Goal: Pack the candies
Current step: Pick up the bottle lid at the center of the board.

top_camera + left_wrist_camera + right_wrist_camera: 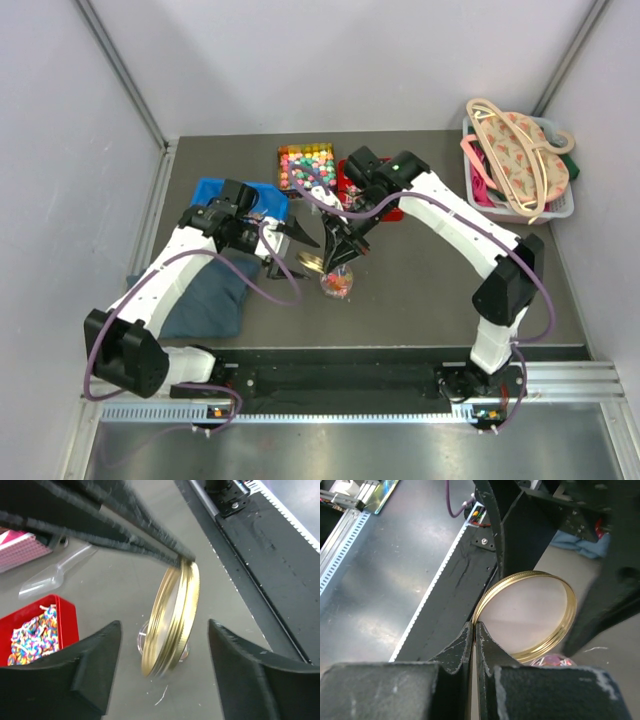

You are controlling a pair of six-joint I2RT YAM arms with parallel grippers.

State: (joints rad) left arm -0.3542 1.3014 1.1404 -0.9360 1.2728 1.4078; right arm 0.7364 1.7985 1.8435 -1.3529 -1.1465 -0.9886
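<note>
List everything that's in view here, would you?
lid: one, gold, tilted, centre, pinched at its rim
jar: one, clear, centre
candies: many, multicoloured, at the back and in jar
red tray: one, red, holds candies
scoop: one, clear, near red tray
blue cloth: one, blue, left
dark cloth: one, grey-blue, near left
basket: one, pale, right back, full
left fingers: two, black, apart
right fingers: two, black, shut on lid

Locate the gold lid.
Top view centre: gold lid tilted on edge, pinched at its rim by the right gripper, inside the open left gripper, beside the jar.
</note>
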